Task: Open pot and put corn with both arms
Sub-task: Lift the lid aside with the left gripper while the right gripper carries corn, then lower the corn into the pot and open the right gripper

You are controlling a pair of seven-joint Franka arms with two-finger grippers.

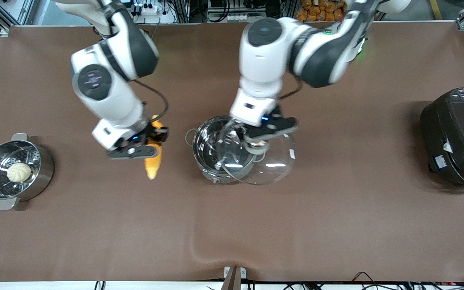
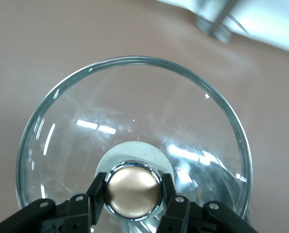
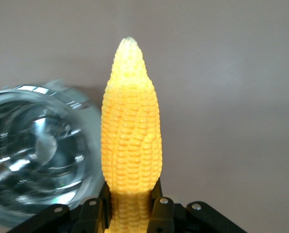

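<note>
Left pincer [image 2: 133, 194] clamped on lid [image 1: 270, 163] knob over pot [image 1: 216, 147] rim; right pincer [image 3: 130, 206] gripping corn [image 3: 131, 136].

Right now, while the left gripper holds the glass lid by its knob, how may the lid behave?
The glass lid is probably fragile. Gripped only at its smooth round knob by the left gripper, it may swivel or slip.

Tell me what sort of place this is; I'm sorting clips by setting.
Probably a robotics lab bench staged as a kitchen: two robot arms work over a brown-covered table holding a steel pot, a steamer pot and a black rice cooker, with cables along the edges.
</note>
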